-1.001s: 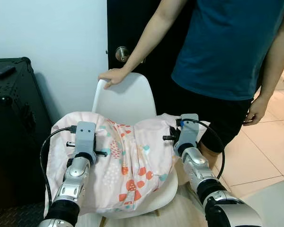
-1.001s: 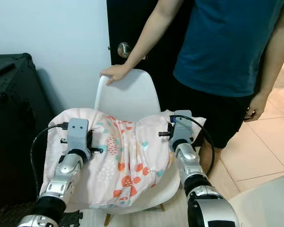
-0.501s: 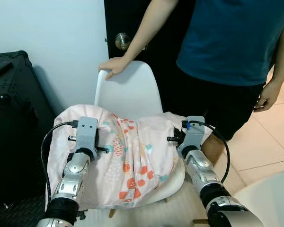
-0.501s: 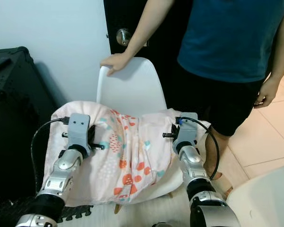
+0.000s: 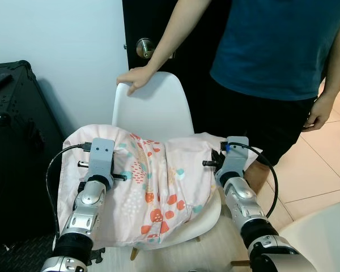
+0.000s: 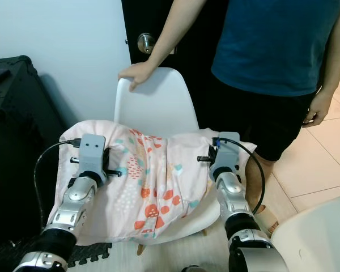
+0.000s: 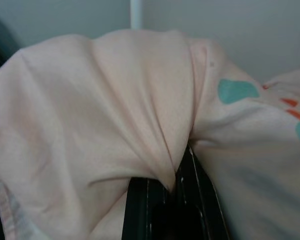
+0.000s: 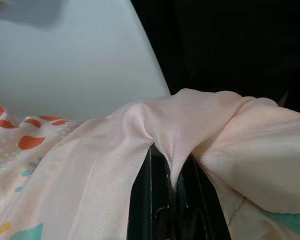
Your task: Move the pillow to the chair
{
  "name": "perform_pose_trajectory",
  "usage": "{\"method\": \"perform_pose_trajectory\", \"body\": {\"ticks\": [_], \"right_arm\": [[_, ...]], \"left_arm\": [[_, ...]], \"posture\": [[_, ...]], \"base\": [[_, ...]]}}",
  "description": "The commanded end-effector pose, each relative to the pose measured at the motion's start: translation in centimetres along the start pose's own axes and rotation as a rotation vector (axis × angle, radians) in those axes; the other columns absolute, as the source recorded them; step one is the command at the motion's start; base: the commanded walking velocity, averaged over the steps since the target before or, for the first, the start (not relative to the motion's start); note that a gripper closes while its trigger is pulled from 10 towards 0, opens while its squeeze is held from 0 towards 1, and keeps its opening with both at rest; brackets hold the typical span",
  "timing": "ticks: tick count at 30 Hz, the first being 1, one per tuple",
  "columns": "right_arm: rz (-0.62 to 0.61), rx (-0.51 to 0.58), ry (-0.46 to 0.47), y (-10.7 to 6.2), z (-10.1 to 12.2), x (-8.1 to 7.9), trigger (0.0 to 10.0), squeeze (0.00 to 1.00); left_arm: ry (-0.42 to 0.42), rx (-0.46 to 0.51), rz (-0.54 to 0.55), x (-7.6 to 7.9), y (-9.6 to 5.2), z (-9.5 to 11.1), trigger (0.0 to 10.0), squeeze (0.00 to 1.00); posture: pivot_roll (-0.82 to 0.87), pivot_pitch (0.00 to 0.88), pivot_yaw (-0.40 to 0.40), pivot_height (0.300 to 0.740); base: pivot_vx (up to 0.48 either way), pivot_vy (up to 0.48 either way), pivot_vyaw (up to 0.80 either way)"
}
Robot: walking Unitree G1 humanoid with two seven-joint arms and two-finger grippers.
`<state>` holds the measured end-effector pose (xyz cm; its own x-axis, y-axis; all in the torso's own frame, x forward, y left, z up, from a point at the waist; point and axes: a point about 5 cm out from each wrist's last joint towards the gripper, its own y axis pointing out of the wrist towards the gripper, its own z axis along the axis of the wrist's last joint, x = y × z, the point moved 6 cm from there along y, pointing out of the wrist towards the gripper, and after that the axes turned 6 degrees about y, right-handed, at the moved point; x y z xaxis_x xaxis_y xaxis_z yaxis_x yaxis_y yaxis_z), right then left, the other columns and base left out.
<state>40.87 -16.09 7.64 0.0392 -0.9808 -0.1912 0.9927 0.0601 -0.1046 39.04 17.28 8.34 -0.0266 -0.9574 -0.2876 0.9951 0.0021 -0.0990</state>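
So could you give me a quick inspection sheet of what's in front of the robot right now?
Surface: white chair; the seat is mostly covered.
Job's things: pink patterned pillow is held up over the chair seat, its edges hanging down.
Clutter: nothing seen.
Grippers: left gripper and right gripper, jaws pinched on pillow fabric at either end.
Cables: black cable loops from the left wrist; another from the right.
Surroundings: a person's hand rests on the chair back; black case to the left; dark door behind.
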Motion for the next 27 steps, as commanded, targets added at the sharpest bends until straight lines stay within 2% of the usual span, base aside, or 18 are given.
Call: {"method": "perform_pose_trajectory", "body": {"ticks": [1, 6, 10, 14, 18, 27], "right_arm": [[0.027, 0.053, -0.018, 0.5, 1.7, -0.8, 10.0, 0.0], [0.034, 0.055, -0.021, 0.6, 1.8, -1.0, 10.0, 0.0], [0.04, -0.007, -0.02, 0.7, 0.7, -1.3, 10.0, 0.0], [0.036, -0.011, -0.027, 0.6, 0.4, -1.4, 10.0, 0.0], [0.062, -0.017, 0.018, 0.7, 0.4, -1.9, 10.0, 0.0], [0.068, -0.027, 0.007, 0.6, 0.1, -2.1, 10.0, 0.0]], "left_arm": [[0.012, 0.056, 0.011, -0.7, 0.8, 1.8, 10.0, 0.0], [0.025, 0.054, -0.002, -0.4, 0.9, 1.8, 10.0, 0.0], [0.052, 0.066, -0.002, -0.2, 0.8, 1.9, 10.0, 0.0], [0.047, 0.064, 0.003, -0.2, 0.8, 1.9, 10.0, 0.0], [0.043, 0.059, 0.009, -0.2, 0.8, 1.8, 10.0, 0.0], [0.018, 0.056, 0.001, 0.1, 0.6, 1.6, 10.0, 0.0]], "posture": [[0.01, 0.065, -0.042, 0.724], [0.01, 0.061, -0.047, 0.724], [0.03, 0.052, -0.066, 0.724], [0.03, 0.054, -0.068, 0.724], [0.03, 0.047, -0.069, 0.711], [0.03, 0.035, -0.06, 0.678]], "base": [[0.0, 0.0, 0.0], [0.0, 0.0, 0.0], [0.0, 0.0, 0.0], [0.0, 0.0, 0.0], [0.0, 0.0, 0.0], [0.0, 0.0, 0.0]]}}
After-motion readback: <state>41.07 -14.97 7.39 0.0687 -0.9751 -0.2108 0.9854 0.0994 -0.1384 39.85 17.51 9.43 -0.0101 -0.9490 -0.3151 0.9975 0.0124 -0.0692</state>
